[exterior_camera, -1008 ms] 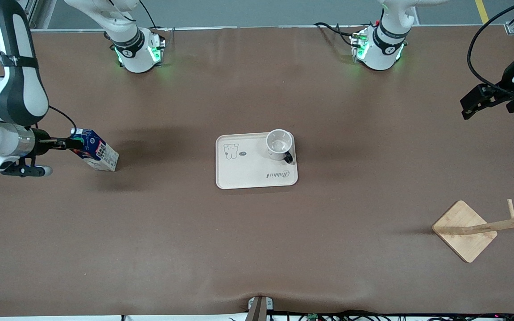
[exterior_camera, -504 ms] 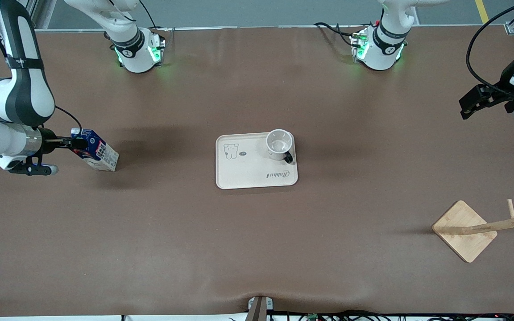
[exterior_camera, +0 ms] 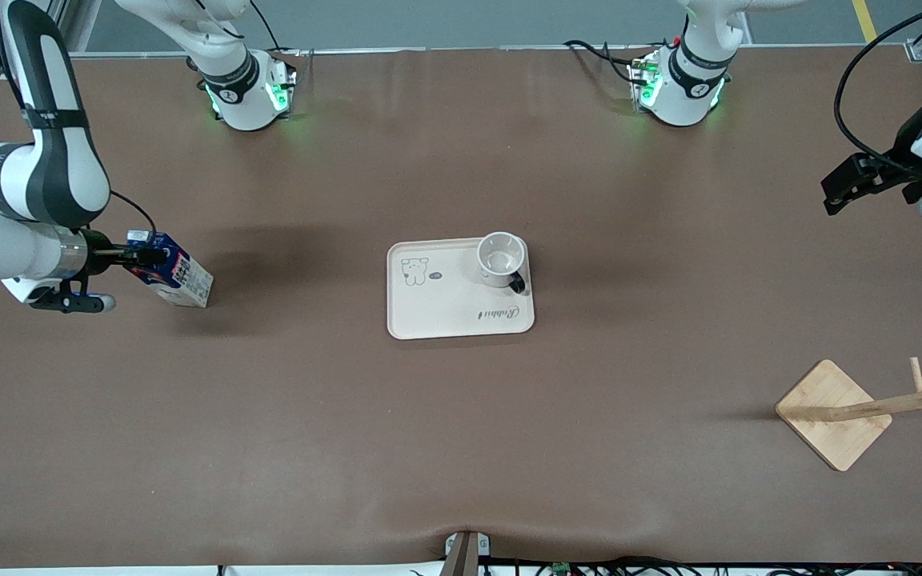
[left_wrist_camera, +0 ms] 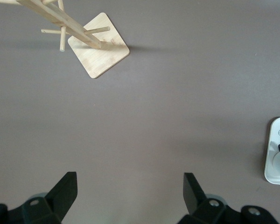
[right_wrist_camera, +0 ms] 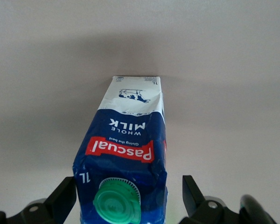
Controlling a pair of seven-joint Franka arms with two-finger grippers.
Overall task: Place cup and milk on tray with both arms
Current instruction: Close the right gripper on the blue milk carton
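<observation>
Front view: the counter [exterior_camera: 461, 448] carries everything listed below.
Tray [exterior_camera: 445, 308]: flat at the counter's middle.
Cup [exterior_camera: 501, 258]: upright on the tray, at the corner toward 1 o'clock.
Milk [exterior_camera: 177, 276]: standing on the counter toward 9 o'clock of the tray, well apart from it, at the right arm's end.
Right end effector [exterior_camera: 141, 256]: released, fingers spread on either side of the milk's [right_wrist_camera: 126, 158] top without pressing it; green cap [right_wrist_camera: 116, 205] between them.
Left end effector [exterior_camera: 837, 192]: released and empty, in the air at the left arm's end of the counter; fingers [left_wrist_camera: 65, 191] wide apart.
Bamboo stand [exterior_camera: 833, 412]: on the counter toward 4 o'clock of the tray, well apart from it.
</observation>
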